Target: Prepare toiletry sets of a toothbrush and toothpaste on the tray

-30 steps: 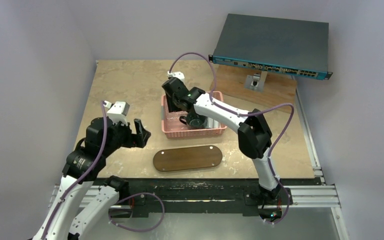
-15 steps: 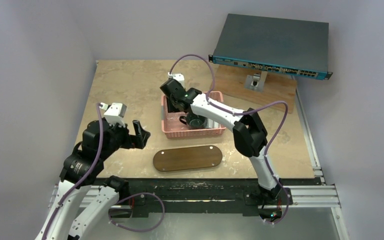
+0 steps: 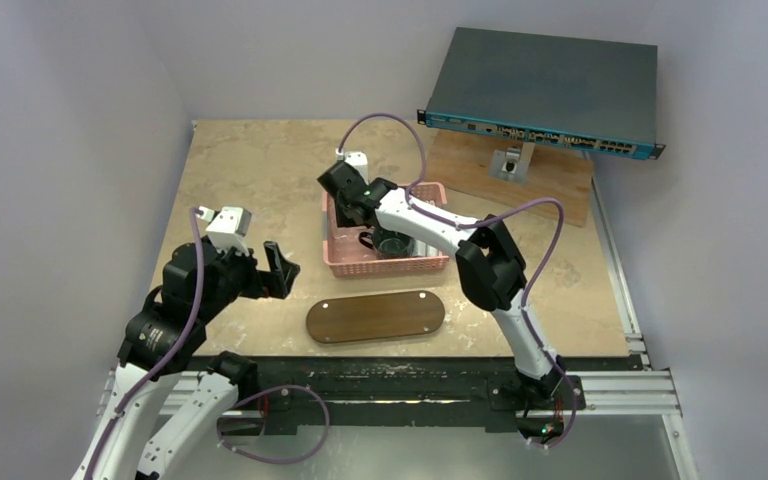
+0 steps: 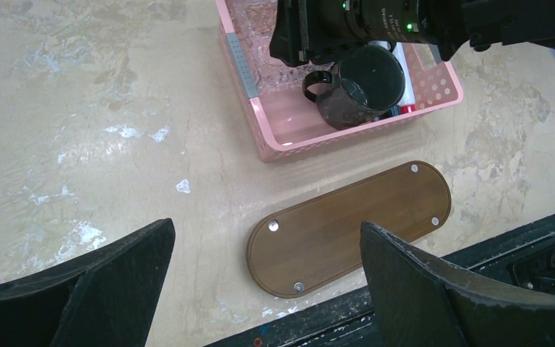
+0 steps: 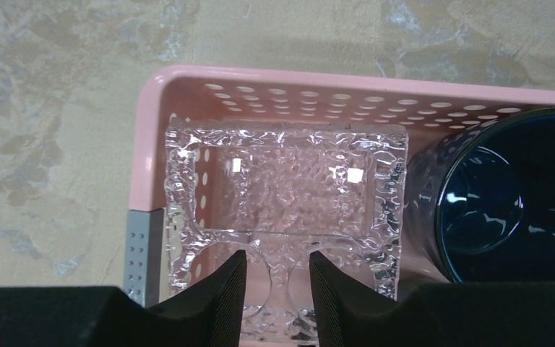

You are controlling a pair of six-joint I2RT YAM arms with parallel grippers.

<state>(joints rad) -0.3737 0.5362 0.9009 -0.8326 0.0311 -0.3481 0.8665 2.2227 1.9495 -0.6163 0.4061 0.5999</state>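
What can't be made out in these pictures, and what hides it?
- Left wrist: things behind the mug in the basket; mug and right arm cover all but white and red slivers.
- Right wrist: whether the right tool grips the clear dish; its fingers hide the contact.
- Top external: basket contents; too small, under the arm.

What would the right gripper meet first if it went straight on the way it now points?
Most likely the clear bumpy dish in the pink basket: the right gripper points down at its near rim. How close it is, I cannot tell.
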